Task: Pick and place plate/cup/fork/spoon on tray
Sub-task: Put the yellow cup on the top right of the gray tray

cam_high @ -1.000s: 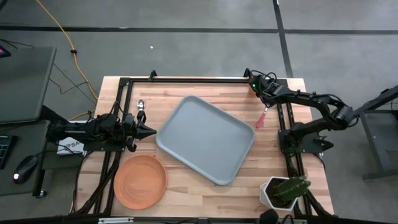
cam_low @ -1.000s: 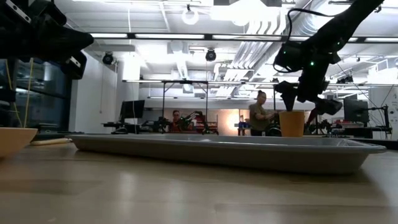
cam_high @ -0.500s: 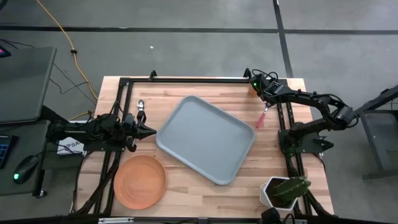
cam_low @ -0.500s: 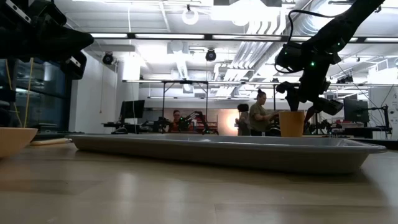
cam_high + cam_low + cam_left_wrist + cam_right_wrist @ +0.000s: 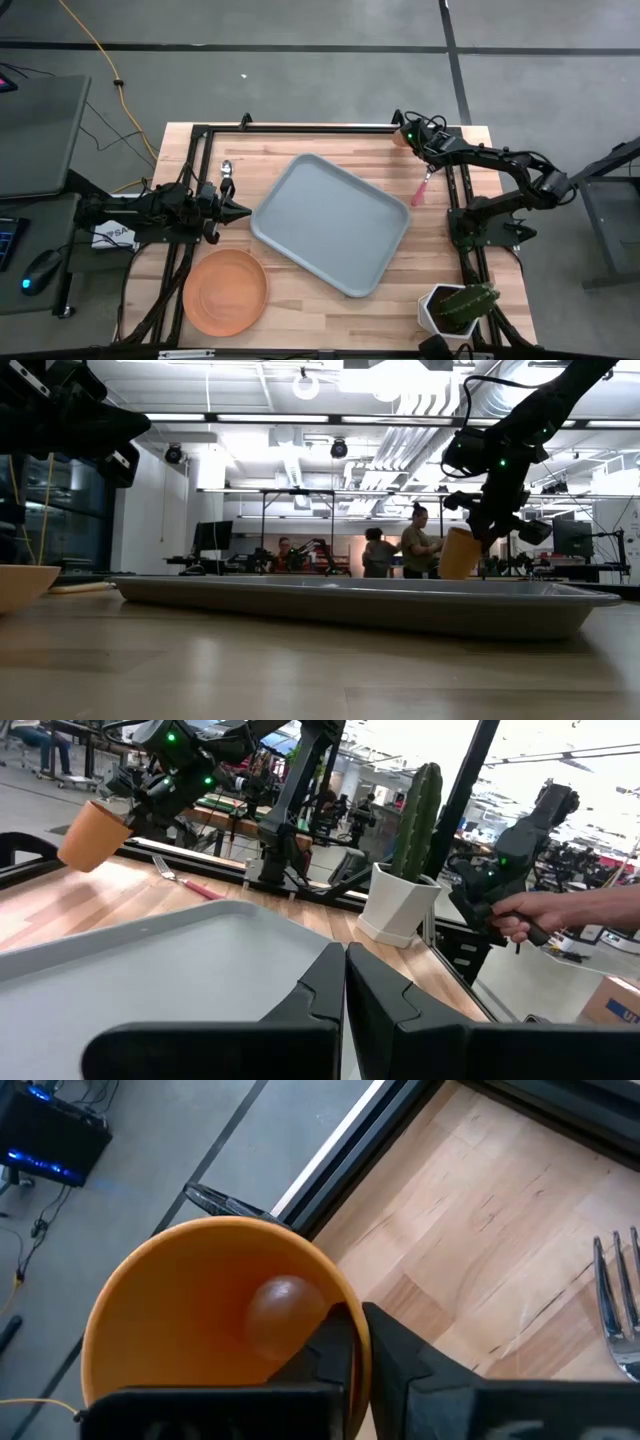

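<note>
The right gripper (image 5: pixel 482 528) had closed on the rim of the cup (image 5: pixel 459 553) since a second before, when its fingers stood wide above the upright tumbler; in the low view the cup now hung tilted, its base swung toward the tray (image 5: pixel 330 223) and lifted off the wood, where half a second earlier it had stood straight; in the right wrist view one finger (image 5: pixel 335 1350) sat inside the orange wall and the other outside, pinching the rim. All this took place at the far right corner of the table (image 5: pixel 300 140), just beyond the tray's corner; the fork (image 5: pixel 422 187) lay close by, between the cup and the tray's right edge, pink handle toward the near side. The left gripper (image 5: pixel 240 210) had not moved; it hovered just off the tray's left corner with its fingers pressed together on nothing. The spoon (image 5: pixel 226 176) lay behind that arm on the left; the plate (image 5: pixel 226 291) sat near the front left, apart from the tray; the tray held nothing. A potted cactus (image 5: pixel 459 307) stood at the front right corner; people showed in the room behind.
</note>
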